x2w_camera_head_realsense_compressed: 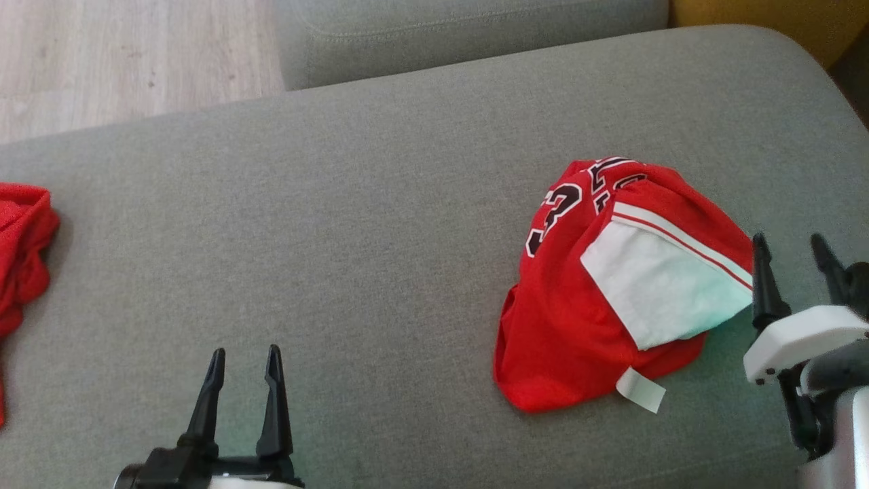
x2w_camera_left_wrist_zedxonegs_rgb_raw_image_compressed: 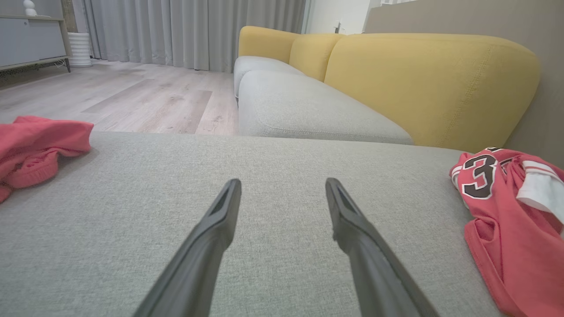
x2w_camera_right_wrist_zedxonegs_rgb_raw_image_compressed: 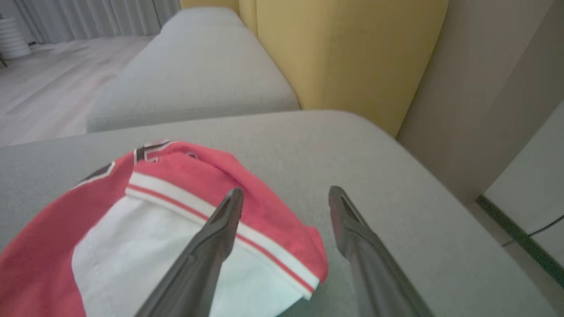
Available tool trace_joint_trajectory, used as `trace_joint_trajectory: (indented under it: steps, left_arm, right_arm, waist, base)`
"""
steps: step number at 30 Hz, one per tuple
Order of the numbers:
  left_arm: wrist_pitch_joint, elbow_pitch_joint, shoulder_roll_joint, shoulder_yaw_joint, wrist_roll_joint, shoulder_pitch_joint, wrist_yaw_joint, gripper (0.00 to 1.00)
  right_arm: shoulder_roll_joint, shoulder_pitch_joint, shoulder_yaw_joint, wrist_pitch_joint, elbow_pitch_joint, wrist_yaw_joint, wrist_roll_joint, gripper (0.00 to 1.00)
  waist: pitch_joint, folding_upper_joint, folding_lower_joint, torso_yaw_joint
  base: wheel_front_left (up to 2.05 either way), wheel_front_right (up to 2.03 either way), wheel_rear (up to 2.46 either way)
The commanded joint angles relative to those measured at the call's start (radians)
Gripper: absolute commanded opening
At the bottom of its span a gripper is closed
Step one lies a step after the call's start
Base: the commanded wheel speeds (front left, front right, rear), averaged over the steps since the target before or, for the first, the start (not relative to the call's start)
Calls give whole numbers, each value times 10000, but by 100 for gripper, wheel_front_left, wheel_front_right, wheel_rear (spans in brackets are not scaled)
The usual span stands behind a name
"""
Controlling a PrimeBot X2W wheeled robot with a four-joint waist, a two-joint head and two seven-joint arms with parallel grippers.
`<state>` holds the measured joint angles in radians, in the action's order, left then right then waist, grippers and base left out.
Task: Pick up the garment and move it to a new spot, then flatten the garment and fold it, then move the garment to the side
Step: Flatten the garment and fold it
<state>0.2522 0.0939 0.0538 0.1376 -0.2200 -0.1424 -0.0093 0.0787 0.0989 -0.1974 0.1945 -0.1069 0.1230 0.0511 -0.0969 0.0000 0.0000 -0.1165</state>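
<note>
Seat: a gray sofa seat (x2w_camera_head_realsense_compressed: 373,224) is carrying everything, with its far edge running toward the wood floor (x2w_camera_head_realsense_compressed: 122,54).
Garment: a red garment (x2w_camera_head_realsense_compressed: 577,319) is lying in a loose, rounded heap near the seat's right edge, about midway between the far and near edges.
Garment details: a dark number (x2w_camera_head_realsense_compressed: 557,217) is showing on its far left part. A white panel (x2w_camera_head_realsense_compressed: 658,285) with a red-and-white stripe is facing up on its right part, and a small white tag (x2w_camera_head_realsense_compressed: 641,389) is sticking out at its near edge.
Right gripper: the right gripper (x2w_camera_head_realsense_compressed: 787,239) is sitting just beside the garment's right side with its fingers spread apart and nothing between them. In the right wrist view one finger is crossing over the striped hem, and I cannot tell whether it is touching the cloth.
Left gripper: the left gripper (x2w_camera_head_realsense_compressed: 245,352) is hanging over bare seat by the near edge, well apart from the garment. Its fingers are spread wide and holding nothing.
Other cloth: a second red cloth (x2w_camera_head_realsense_compressed: 20,251) is lying bunched at the seat's left edge, far from both grippers.
Beyond the seat: another gray cushion (x2w_camera_head_realsense_compressed: 441,34) is lying past the far edge, with a yellow backrest (x2w_camera_left_wrist_zedxonegs_rgb_raw_image_compressed: 418,79) rising beside it.
</note>
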Motion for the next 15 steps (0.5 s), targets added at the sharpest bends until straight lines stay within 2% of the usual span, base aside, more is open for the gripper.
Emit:
trace_joint_trajectory:
  steps: [1,8,15]
  left_arm:
    - [95,-261,-35,-260,73,250,2,100]
    - [95,-356,-36,-189,50,88,44,100]
    - [95,-390,-36,-123,54,17,80,100]
  right_arm:
    - [225,158,299,-437,563,77,-268,100]
    - [39,-729,305,-2425,1316,77,-1331,100]
    - [-218,-1432,681,-4339,377,77,-1753,100]
  waist:
    - [117,0,0,34]
    - [316,0,0,126]
    - [364,0,0,205]
  base:
    - [0,0,0]
    - [0,0,0]
    - [0,0,0]
